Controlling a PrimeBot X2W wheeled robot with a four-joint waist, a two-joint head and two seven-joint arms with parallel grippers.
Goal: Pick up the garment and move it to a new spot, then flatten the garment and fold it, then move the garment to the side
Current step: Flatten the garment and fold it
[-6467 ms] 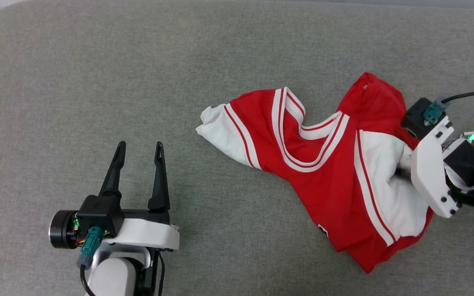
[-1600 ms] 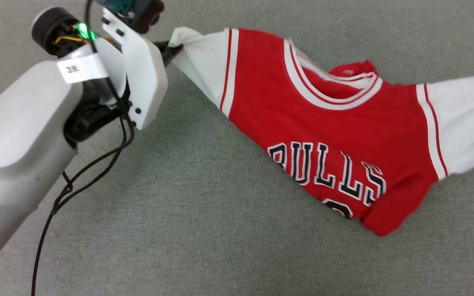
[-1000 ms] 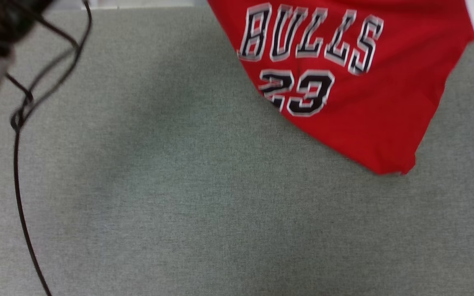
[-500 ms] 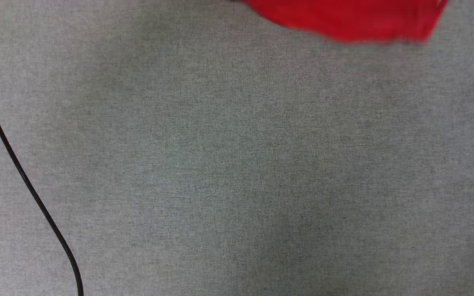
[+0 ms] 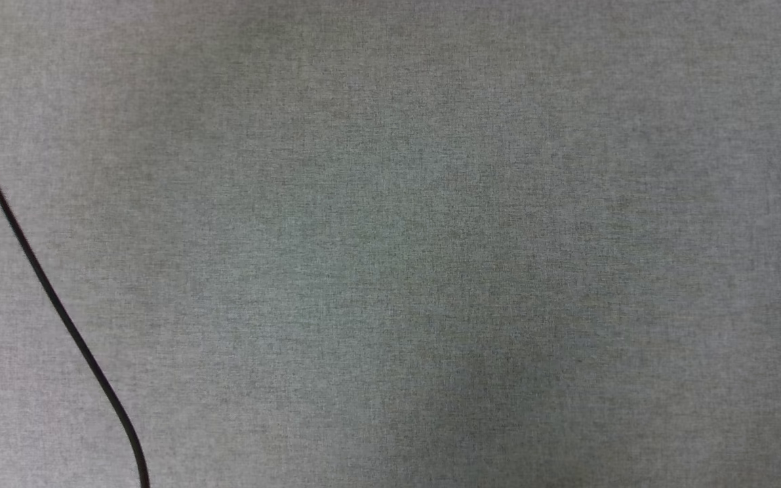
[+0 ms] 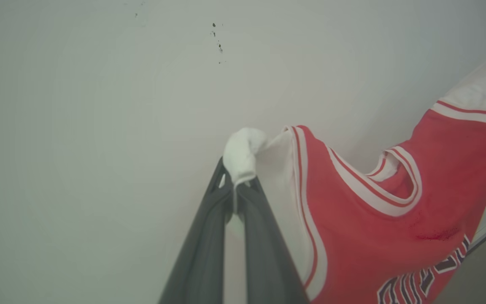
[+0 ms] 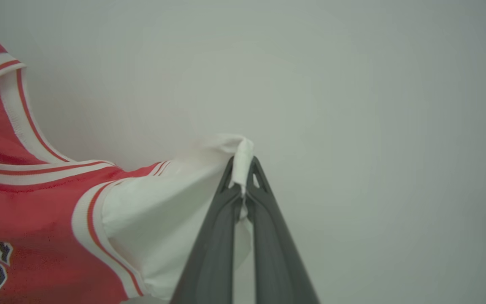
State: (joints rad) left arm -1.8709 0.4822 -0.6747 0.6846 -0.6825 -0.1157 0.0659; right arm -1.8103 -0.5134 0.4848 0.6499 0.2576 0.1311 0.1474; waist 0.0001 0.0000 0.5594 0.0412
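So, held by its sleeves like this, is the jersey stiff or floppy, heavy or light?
Likely floppy: the jersey sags between the left gripper and right gripper, neckline drooping. Probably light: two small sleeve-tip pinches carry it. Those pinches might slip if tugged.

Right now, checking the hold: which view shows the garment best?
Left wrist view: the garment shows sleeve, neckline and lettering, pinched by the left tool. Right wrist view gives one sleeve, some chest; head view faces grey surface.

Grey woven fabric surface (image 5: 431,237) under soft even light, plain pale wall (image 6: 78,126) with a few small dark specks (image 6: 217,38)
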